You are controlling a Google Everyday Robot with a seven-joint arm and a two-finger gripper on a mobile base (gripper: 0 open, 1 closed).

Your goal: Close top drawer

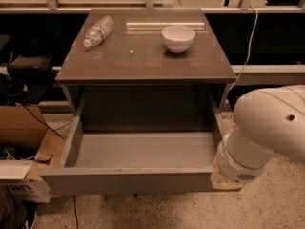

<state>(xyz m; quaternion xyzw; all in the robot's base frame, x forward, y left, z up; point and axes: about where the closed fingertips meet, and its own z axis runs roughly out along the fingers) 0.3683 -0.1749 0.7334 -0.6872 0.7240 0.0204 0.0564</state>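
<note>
Top drawer (128, 181) drawn wide open, left of the gripper (224, 178)
The gripper is seen at the drawer's right front corner, whether wide or narrow cannot be told; beyond it, bowl (178, 37) and bottle (98, 31) are set on the cabinet top (143, 63); speckled floor (267, 209) below.

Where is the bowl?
The bowl sits on the cabinet top, right of the bottle, behind the open drawer; the gripper is at the drawer's front right corner.
</note>
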